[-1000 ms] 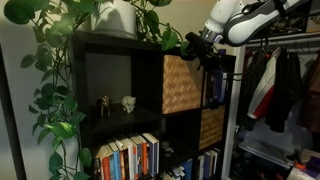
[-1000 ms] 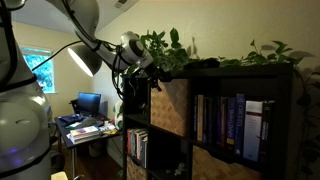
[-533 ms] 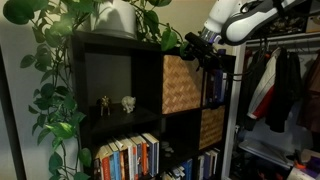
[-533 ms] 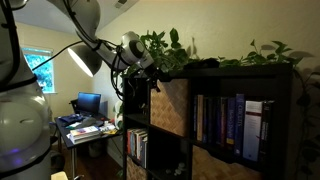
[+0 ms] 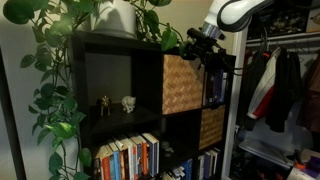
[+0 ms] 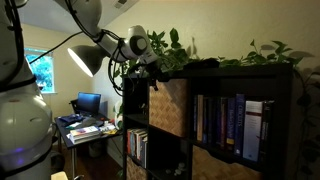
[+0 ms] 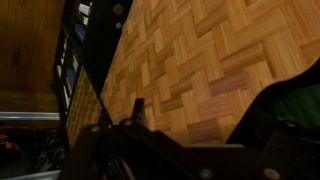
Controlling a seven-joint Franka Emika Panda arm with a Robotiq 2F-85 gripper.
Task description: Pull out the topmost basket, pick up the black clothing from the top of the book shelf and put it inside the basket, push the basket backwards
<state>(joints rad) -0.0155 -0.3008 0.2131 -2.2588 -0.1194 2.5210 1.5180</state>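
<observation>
At the book shelf's top front edge, an exterior view puts the gripper by the topmost basket, which sits in its compartment. In an exterior view the black clothing hangs from a rod. Wrist view: spread, empty jaws over weave; the pull-out seems pending, needing a hooked rim.

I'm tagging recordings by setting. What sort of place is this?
Probably a lived-in home room, perhaps a bedroom or study: a black book shelf holding books, hanging jackets, and a desk with a monitor.

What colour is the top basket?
Topmost basket: light tan, checkered weave; best in wrist view.
</observation>
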